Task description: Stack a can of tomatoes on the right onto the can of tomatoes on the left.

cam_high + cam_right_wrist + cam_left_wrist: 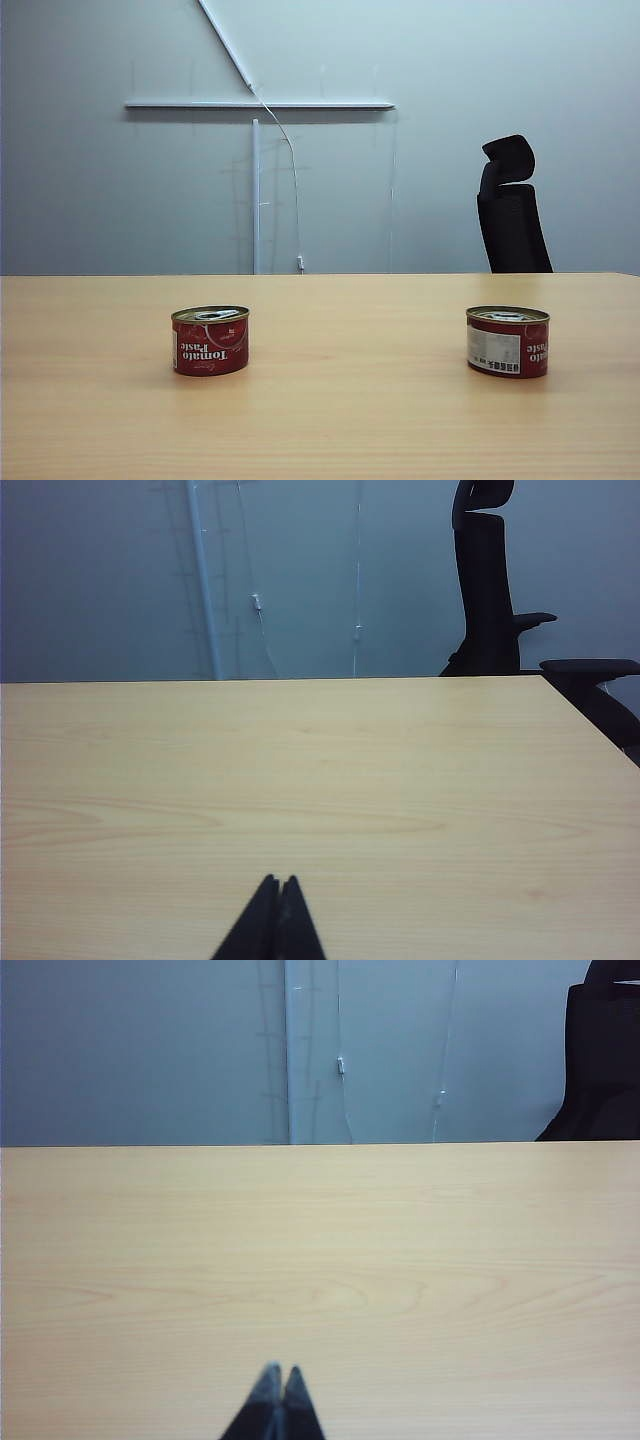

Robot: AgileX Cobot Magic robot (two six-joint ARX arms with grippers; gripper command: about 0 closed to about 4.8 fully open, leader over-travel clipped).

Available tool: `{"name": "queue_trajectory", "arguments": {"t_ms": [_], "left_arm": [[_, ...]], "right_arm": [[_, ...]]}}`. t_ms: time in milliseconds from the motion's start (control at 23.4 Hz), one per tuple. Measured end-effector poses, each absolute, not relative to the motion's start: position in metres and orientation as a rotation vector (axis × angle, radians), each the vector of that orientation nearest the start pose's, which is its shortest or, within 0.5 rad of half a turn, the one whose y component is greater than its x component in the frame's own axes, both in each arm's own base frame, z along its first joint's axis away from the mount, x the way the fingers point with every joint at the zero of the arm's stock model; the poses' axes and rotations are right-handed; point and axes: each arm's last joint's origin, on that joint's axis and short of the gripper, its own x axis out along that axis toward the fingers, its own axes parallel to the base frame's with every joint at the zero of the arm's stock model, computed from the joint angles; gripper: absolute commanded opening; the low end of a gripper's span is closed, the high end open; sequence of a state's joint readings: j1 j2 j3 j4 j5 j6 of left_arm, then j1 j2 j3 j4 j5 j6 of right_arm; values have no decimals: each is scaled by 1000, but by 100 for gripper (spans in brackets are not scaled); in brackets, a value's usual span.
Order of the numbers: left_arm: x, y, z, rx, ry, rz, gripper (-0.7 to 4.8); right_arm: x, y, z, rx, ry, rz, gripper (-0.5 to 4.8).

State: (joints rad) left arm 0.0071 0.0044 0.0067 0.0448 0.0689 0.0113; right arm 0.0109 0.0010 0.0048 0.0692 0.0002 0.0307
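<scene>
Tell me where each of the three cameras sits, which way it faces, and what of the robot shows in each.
Exterior view: low at the table's near edge, facing the wall; left can, right can, office chair; no robot parts.
Left wrist view: above the table, level, facing the wall; only the shut left gripper tips.
Right wrist view: same pose, chair ahead; only the shut right gripper tips.
Shared: table, wall, chair in all three; cans in the exterior alone.
</scene>
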Motion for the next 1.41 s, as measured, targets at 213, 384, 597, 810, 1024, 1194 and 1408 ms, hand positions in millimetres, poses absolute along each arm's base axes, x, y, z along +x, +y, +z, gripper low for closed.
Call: {"name": "queue_trajectory", "arguments": {"t_ms": [213,384,597,810,1024,1194,1408], "left_arm": [[97,-1,170,13,-47,-61,-2],[97,-2,170,13,-47,-67,-2],[95,-29,167,10,-13,-307,-2],[84,-62,160,32,63,-650,-2],[78,-73,156,52,106,-768,-2],[80,-74,152,70,153,-765,-2],[82,-76,147,91,211,-764,-2]], "right_arm": [[97,1,172,31,-73,11,-9],[97,1,172,31,-73,13,-9],[97,4,177,202,-113,108,-8],[95,7,182,387,-124,248,-8],[87,8,212,365,-86,274,15],[101,9,215,234,129,282,279],[132,22,207,116,355,431,479]]}}
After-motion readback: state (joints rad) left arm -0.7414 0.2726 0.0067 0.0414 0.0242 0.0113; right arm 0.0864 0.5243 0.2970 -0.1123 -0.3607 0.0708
